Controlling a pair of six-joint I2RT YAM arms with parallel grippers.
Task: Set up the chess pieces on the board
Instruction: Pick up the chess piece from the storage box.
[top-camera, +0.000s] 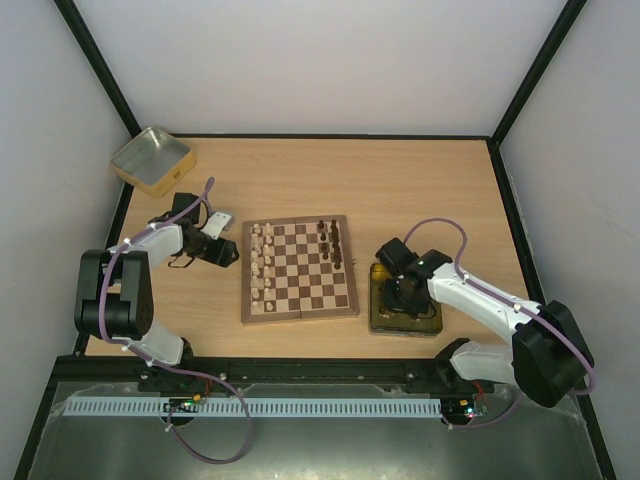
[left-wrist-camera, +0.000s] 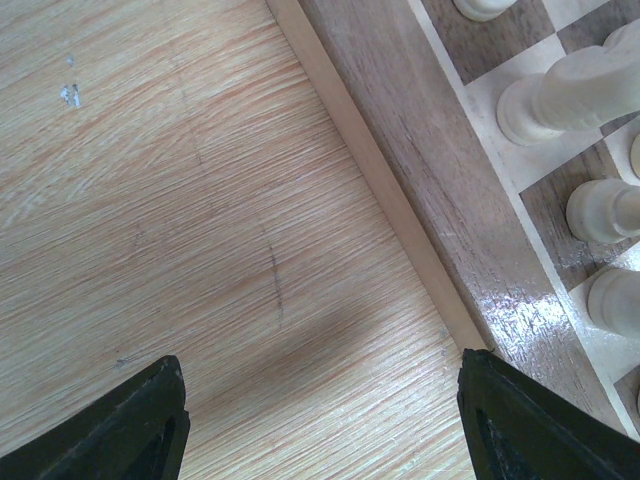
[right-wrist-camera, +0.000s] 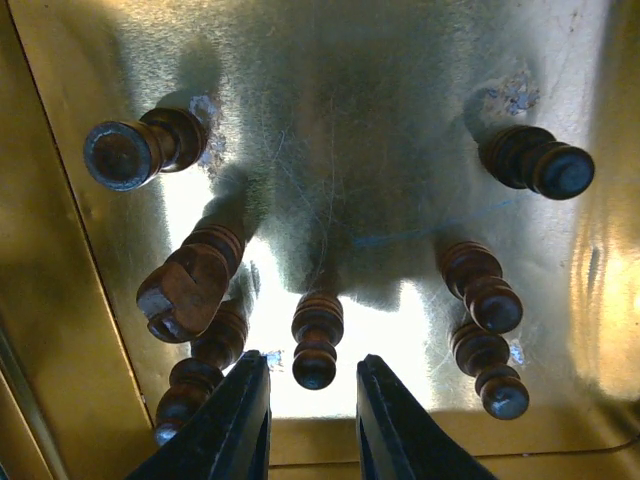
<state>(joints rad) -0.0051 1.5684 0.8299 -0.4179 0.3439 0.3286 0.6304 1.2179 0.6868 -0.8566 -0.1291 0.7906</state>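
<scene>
Several dark pieces (right-wrist-camera: 482, 288) lie in the tin (right-wrist-camera: 60, 260) under our right gripper (right-wrist-camera: 312, 405); jaws narrowly apart, empty, one pawn (right-wrist-camera: 317, 335) just ahead btwn them. We'd ease fwd, pinch its neck, w/o nudging neighbours. Our left gripper (left-wrist-camera: 320, 420) gapes empty, board (left-wrist-camera: 420, 180) just right.

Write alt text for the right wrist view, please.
Dark brown chess pieces are scattered inside a gold tin. The right pincer hangs over them, slightly open, with one small piece just ahead of its gap.

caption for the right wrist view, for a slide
right gripper, jaws slightly apart, over a dark chess piece standing in the gold tin
</scene>
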